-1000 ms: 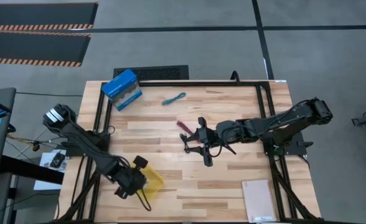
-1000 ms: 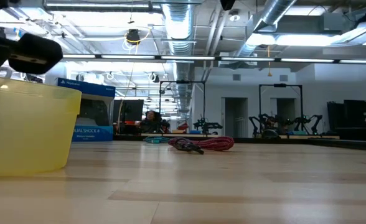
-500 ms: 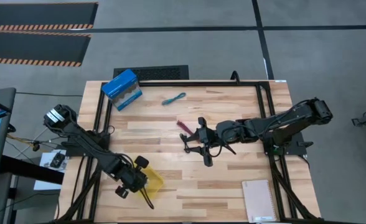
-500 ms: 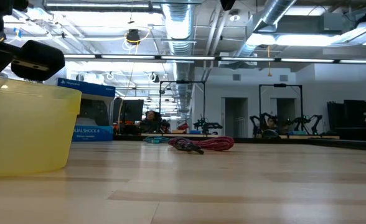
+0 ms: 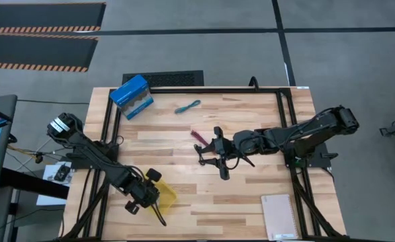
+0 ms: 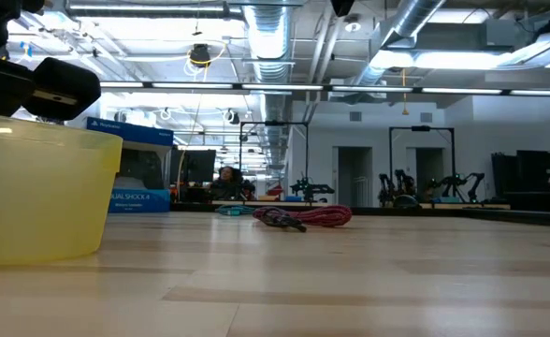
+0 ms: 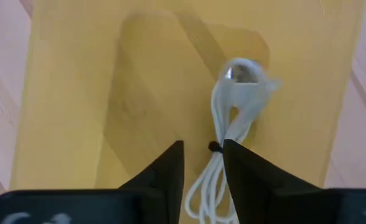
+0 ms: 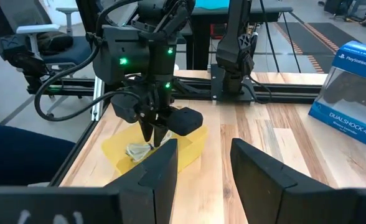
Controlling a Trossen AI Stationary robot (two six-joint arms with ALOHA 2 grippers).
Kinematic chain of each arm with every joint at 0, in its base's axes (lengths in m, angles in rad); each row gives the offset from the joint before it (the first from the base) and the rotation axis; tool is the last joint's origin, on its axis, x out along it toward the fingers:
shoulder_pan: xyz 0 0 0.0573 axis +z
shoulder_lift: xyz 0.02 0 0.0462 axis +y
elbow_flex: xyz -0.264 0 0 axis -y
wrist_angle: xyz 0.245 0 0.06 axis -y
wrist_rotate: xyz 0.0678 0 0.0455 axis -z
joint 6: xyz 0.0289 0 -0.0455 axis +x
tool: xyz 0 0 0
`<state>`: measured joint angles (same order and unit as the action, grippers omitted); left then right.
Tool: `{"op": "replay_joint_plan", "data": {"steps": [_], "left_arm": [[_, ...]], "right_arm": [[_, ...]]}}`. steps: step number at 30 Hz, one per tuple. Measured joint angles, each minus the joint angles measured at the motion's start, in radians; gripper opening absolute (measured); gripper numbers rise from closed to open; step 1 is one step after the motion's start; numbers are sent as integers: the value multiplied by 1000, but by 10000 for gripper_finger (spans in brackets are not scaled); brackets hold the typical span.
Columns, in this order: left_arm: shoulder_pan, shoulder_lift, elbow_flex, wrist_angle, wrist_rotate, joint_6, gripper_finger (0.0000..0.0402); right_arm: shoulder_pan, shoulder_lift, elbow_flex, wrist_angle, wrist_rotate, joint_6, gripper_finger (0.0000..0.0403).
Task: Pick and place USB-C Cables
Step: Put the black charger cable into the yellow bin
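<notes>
The wooden table [image 5: 251,202] bears yellow tray [image 5: 165,195], blue box [image 5: 131,96], notebook [image 5: 279,216].

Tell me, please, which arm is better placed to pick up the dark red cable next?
The right. Its gripper hovers open beside the dark red cable, mid-table. The left gripper is over the yellow tray, fingers around the white cable.

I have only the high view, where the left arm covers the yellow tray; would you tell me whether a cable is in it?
Observer: Yes. The left wrist view shows the white cable lying in the yellow tray, right below the left gripper.
Operator: Thank you. Is the right gripper carrying anything?
Observer: No. Its wrist view shows the right gripper open, with nothing between its fingers.
</notes>
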<state>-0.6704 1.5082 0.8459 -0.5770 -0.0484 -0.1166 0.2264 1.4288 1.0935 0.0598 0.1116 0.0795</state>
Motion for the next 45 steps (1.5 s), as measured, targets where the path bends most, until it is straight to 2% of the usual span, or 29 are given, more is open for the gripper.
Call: {"op": "replay_joint_plan", "data": {"steps": [9,13,17,20,25,29,34,45], "left_arm": [[0,-48,10,-13,-13,-18,112],[16,-134,10,-15,-42,-44,112],[43,-268,10,8,-87,-69,112],[54,-378,10,51,-169,-71,112],[54,-532,6,178,-360,-21,112],[54,-615,-17,283,-410,33,112],[54,-646,-33,342,-410,68,112],[54,-586,-35,388,-403,82,112]], "right_arm": [[0,0,0,-15,25,2,173],[0,0,0,-39,32,9,173],[-1,0,0,-94,111,65,170],[-13,0,-1,-149,193,144,166],[-38,-1,-56,-175,305,315,164],[-54,-1,-115,-187,386,450,163],[-47,13,-150,-166,395,507,163],[18,287,-128,-109,485,517,163]]}}
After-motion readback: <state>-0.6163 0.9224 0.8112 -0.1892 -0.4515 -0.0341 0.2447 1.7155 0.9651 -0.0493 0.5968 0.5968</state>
